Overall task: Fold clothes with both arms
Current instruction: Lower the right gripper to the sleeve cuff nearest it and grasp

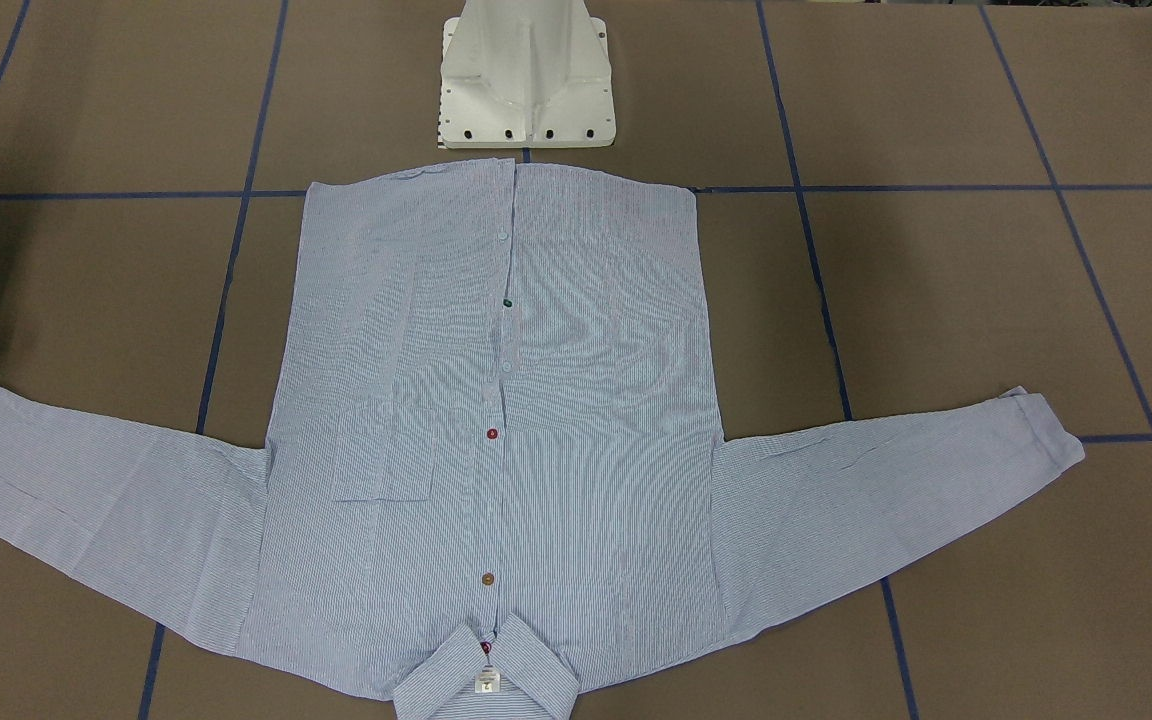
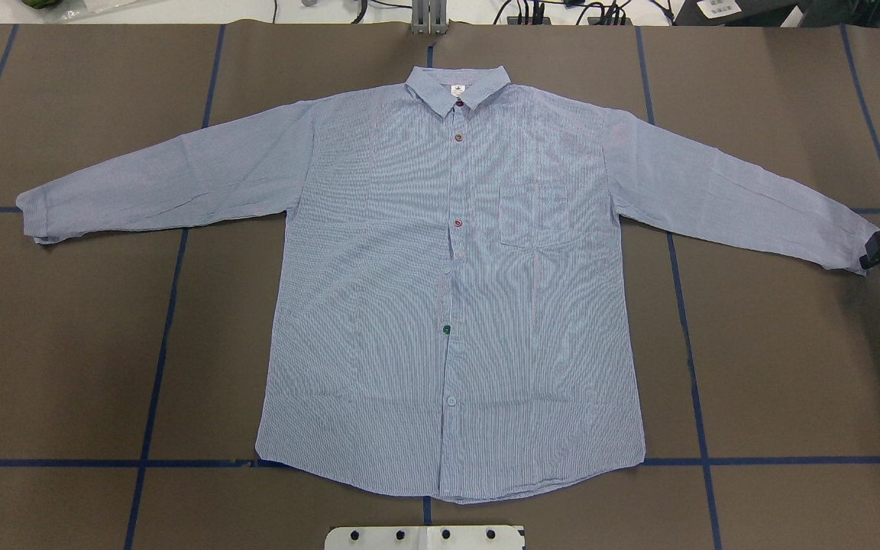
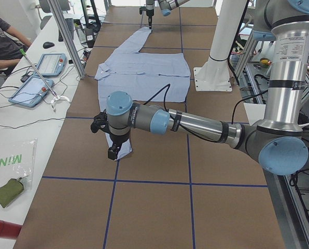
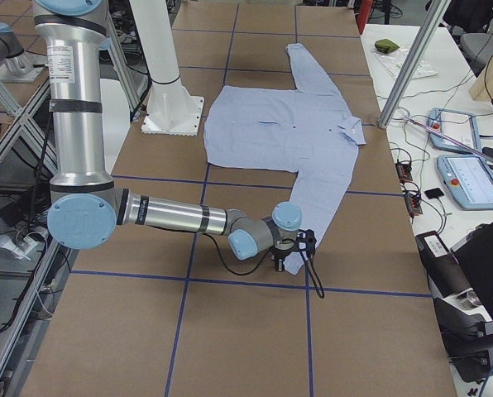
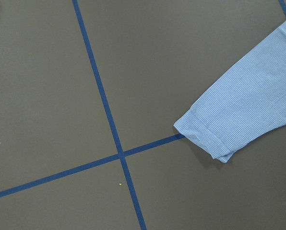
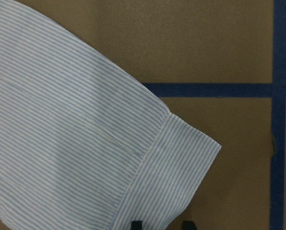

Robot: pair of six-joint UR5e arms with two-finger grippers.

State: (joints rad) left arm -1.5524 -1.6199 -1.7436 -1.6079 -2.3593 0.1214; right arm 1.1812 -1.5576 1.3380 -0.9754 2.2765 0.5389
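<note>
The big brown table (image 2: 66, 344) has blue tape lines on it. The striped shirt (image 2: 379, 305) lies flat in the middle of it, front side up and buttoned. Its collar (image 2: 459, 84) points away from the robot. Its bottom edge is near the white base (image 2: 425, 537). Both sleeves stick out sideways, so the shirt is widest across the table.

The left arm (image 3: 196, 124) reaches out high over the table. The left gripper (image 3: 113, 151) hangs by the cuff (image 5: 205, 136) on that side. I cannot tell if it is open or closed.

The right arm (image 4: 172, 217) reaches out low. The right gripper (image 2: 877, 252) is at the other cuff (image 6: 172, 167). Its two tips are apart, with the cuff's edge between them.

The chest pocket (image 2: 535, 216) lies flat. One button (image 2: 447, 330) is green.
</note>
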